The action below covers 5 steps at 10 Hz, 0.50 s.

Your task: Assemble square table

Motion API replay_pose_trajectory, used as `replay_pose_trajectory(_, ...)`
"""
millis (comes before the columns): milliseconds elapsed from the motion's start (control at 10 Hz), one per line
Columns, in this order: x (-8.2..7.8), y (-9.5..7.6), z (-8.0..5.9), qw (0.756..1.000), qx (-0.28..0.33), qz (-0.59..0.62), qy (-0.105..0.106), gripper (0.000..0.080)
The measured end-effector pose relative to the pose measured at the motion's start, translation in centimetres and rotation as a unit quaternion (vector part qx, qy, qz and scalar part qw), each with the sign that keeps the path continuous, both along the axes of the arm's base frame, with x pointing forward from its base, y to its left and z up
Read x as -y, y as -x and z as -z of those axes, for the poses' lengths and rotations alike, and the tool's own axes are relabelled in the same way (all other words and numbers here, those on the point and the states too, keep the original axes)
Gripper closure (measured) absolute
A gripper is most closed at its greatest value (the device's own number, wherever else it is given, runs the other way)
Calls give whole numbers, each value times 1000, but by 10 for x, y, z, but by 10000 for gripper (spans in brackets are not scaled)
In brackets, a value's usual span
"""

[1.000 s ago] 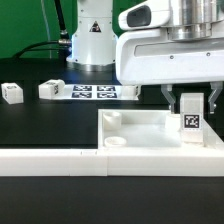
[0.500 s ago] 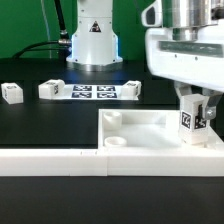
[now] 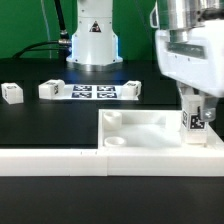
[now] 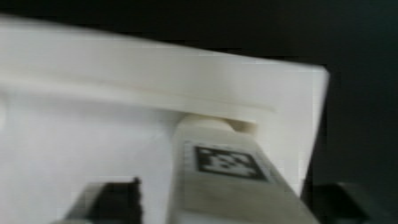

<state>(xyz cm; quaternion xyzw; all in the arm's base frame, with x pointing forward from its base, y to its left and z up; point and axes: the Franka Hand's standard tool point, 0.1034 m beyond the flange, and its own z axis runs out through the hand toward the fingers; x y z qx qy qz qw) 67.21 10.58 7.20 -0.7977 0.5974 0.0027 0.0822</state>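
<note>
gripper (image 3: 197, 110): at the exterior view's right, pointing straight down over the table top, white arm body above it
jaws: narrow, clamped on a leg from both sides
fingers (image 4: 116, 198): dark and blurred in the wrist view, one on each side of the leg
held leg (image 3: 195, 124): small white block, upright, black-and-white tag facing the exterior camera
held leg position: lower end down inside the raised rim at the table top's corner on the exterior view's right; cannot tell if it is seated in a hole or only touching
held leg, wrist view (image 4: 226, 165): tag visible, far end meets the white slab close to a corner
table top (image 3: 150, 133): large white square slab, flat on the black table, rim up, near side just beside the border wall
table top, wrist view (image 4: 107, 90): fills most of the frame, blurred
corner mounts (image 3: 116, 142): two round raised ones show on the slab's side at the exterior view's left, both bare
left loose leg (image 3: 11, 93): on the table, far to the exterior view's left, well apart from the slab
middle loose leg (image 3: 50, 89): just beside the marker board's left end
right loose leg (image 3: 128, 89): at the marker board's right end
marker board (image 3: 90, 92): flat on the table between those two legs
border wall (image 3: 50, 160): long low white strip along the near edge
table (image 3: 50, 125): black surface
robot base (image 3: 92, 35): white, behind the marker board
</note>
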Motion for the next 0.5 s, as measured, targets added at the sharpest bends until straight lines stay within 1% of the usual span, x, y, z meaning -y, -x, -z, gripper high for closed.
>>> replay_pose_trajectory(100,1,-2,-2,995,13,-99,9,226)
replay_pose_trajectory(200,4,-2,-2,982,24,-185,14,226)
replay_pose_trajectory(300,4,-2,-2,979,26,-201,16,166)
replay_pose_trajectory(400,4,-2,-2,975,28,-220,18,154)
replay_pose_trajectory(500,5,-2,-1,962,34,-268,25,154)
